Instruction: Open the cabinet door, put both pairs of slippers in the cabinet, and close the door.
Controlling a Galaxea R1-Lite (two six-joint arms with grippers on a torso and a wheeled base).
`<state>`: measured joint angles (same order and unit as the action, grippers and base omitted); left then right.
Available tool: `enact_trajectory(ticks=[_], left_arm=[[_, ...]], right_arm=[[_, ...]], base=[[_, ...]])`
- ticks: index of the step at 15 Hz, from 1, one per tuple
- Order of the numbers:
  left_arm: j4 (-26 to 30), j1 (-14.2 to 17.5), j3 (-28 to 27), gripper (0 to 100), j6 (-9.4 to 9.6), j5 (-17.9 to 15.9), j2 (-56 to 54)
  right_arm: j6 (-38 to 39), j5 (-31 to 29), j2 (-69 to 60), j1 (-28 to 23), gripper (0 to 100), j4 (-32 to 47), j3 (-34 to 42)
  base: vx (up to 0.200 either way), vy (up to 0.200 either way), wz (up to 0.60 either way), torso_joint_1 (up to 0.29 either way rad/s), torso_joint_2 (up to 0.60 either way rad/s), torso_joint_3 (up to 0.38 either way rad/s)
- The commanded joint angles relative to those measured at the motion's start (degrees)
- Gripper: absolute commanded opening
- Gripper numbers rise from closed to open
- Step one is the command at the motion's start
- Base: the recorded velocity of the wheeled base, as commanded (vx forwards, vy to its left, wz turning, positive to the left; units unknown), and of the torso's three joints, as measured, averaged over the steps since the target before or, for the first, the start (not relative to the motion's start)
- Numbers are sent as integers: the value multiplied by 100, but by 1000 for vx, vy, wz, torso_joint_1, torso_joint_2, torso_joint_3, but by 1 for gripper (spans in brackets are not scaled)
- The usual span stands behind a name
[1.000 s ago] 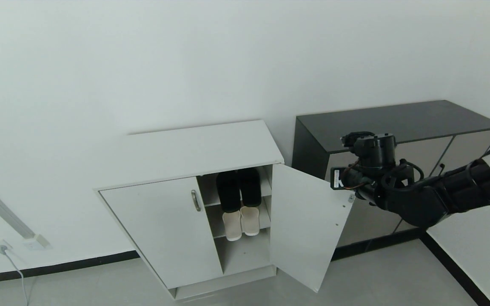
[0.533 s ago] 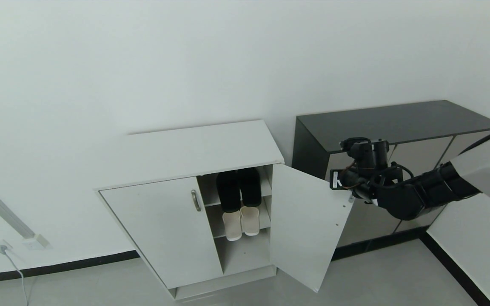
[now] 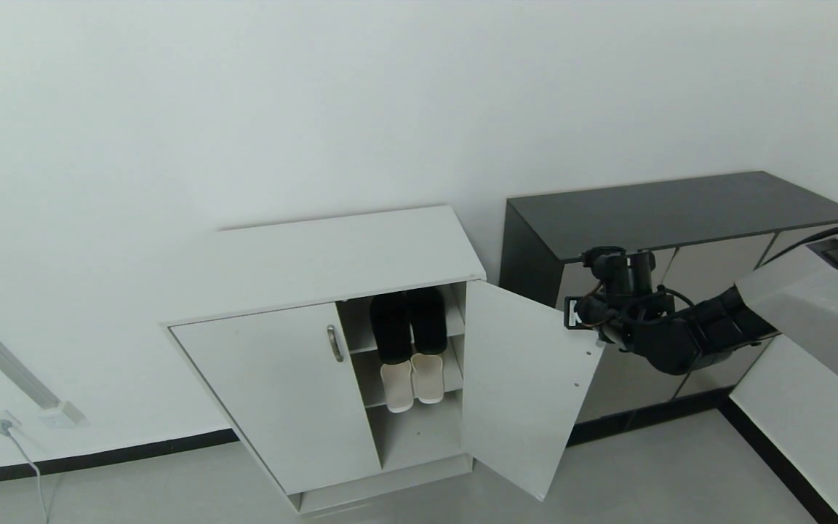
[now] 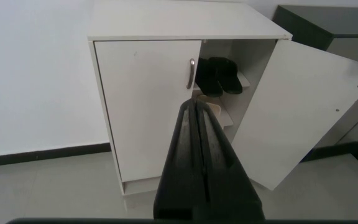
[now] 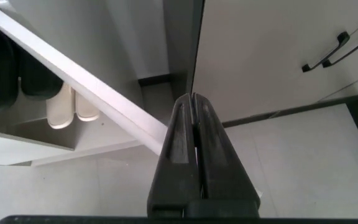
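- Head view: the white cabinet [image 3: 332,255] stands against the wall with its closed left door [image 3: 281,393] and its open right door [image 3: 524,378] swung out toward the robot's right.
- The black slippers [image 3: 408,320] sit side by side on the upper shelf. The cream slippers [image 3: 412,378] sit on the shelf just below, also side by side.
- The right gripper [image 3: 579,314] hangs at the top outer corner of the open right door, on its far side, in front of the dark sideboard [image 3: 673,211]. Whether it touches the door cannot be told here.
- A metal handle [image 3: 334,343] is on the closed left door, and a wall socket [image 3: 4,426] is low on the wall to the left.
- Left wrist view: the left gripper [image 4: 196,104] has its jaws pressed together with nothing between them. It is held well apart from the white cabinet [image 4: 179,18], facing the gap between the closed left door [image 4: 145,106] and the open right door [image 4: 303,106].
- The black slippers [image 4: 219,74] show on their shelf beyond the jaws, with the cream slippers [image 4: 211,107] partly hidden behind the fingers.
- Right wrist view: the right gripper [image 5: 193,98] has its jaws pressed together and empty. The thin edge of the open right door [image 5: 104,93] runs slantwise just beside them.
- The black slippers [image 5: 5,68] and cream slippers [image 5: 73,107] lie inside, well apart from the jaws. The dark sideboard [image 5: 260,56] is on the other side.
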<state>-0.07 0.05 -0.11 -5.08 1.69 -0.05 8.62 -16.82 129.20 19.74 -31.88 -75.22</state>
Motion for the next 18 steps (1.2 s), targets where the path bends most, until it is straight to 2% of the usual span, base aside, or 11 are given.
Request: enact_trajectory(ticks=[1, 7, 11, 15, 16, 18], left_arm=[[-1, 4, 2, 0, -1, 6, 5], [-1, 4, 2, 0, -1, 6, 5], [-1, 4, 2, 0, -1, -2, 5], [-1, 4, 2, 0, -1, -2, 5], [-1, 4, 2, 0, -1, -2, 5], [-1, 4, 2, 0, -1, -2, 5]], right_arm=[[8, 4, 132, -40, 0, -11, -63], [123, -5, 132, -31, 0, 15, -2], [272, -5, -167, 197, 0, -3, 411], [483, -14, -887, 988, 0, -108, 1255], [483, -14, -1204, 1331, 0, -249, 1571], [474, -40, -1388, 1551, 0, -257, 1712]], base=[[0, 0, 0, 0, 0, 0], [0, 0, 0, 0, 0, 0], [0, 0, 0, 0, 0, 0], [0, 0, 0, 0, 0, 0], [0, 0, 0, 0, 0, 0], [0, 0, 0, 0, 0, 0]])
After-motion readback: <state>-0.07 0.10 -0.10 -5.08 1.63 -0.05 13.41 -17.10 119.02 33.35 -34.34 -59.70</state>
